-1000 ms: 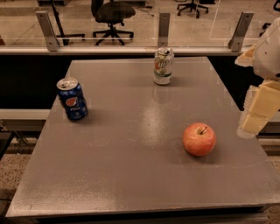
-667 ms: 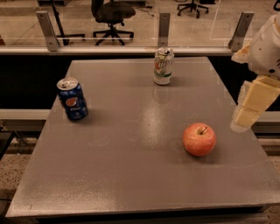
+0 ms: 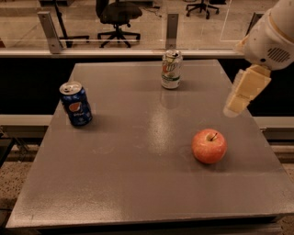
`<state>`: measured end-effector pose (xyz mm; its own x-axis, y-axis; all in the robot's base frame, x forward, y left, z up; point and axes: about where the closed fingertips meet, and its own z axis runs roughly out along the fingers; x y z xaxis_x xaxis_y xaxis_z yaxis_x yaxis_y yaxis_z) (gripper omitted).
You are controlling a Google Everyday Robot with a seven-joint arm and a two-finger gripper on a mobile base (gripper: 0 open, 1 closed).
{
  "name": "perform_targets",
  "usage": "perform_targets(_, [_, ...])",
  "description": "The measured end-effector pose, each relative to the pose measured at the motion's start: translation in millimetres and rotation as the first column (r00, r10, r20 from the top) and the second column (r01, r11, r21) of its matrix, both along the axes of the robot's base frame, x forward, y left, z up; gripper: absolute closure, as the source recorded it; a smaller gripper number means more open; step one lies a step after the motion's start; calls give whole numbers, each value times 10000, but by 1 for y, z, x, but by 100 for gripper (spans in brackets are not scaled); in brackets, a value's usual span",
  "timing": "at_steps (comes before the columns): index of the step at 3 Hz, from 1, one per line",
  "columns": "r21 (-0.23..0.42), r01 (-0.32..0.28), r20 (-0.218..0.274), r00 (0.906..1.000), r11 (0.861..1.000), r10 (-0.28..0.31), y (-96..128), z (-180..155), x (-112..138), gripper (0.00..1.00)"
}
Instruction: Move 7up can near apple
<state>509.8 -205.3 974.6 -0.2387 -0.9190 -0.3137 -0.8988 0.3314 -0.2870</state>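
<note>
The 7up can (image 3: 171,69) stands upright at the far end of the surface (image 3: 138,170), near the middle of the back edge. It is white and silver with a green mark, and its top looks a bit bent. The apple (image 3: 209,146) sits closer to the front, on the right side. It is round and red with a little stem. The can and the apple are well apart, so the job is not done yet.

The claw (image 3: 233,106) hangs in the air on the right, over the right edge of the surface. It is off to the side, somewhere between the can and the apple. It touches nothing. I cannot tell if the claw is open or closed. The white arm (image 3: 271,41) goes up from it to the top right corner.

What has changed? A moment ago the claw was farther right, out past the edge of the surface. Now it is a bit more to the left and a bit farther back, so it is closer to the can. The can and the apple are right where they were. I think the arm is only starting to reach for the 7up can. It has a way to go, left and toward the back, before it can grab it.

The blue Pepsi can (image 3: 76,104) stands on the left side, well away from both. It is not the one to pick. Behind the surface is a glass wall, and an office chair (image 3: 117,13) stands beyond it.
</note>
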Motion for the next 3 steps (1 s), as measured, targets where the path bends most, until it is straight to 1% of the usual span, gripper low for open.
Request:
perform_targets(1, [994, 612, 133, 9979, 9932, -628, 6, -10, 34, 0])
perform_targets(2, [1706, 1143, 407, 9916, 9787, -1229, 14, -17, 62, 0])
perform_targets(3, [2211, 1584, 401, 9844, 9623, -1713, 27, -26, 93, 0])
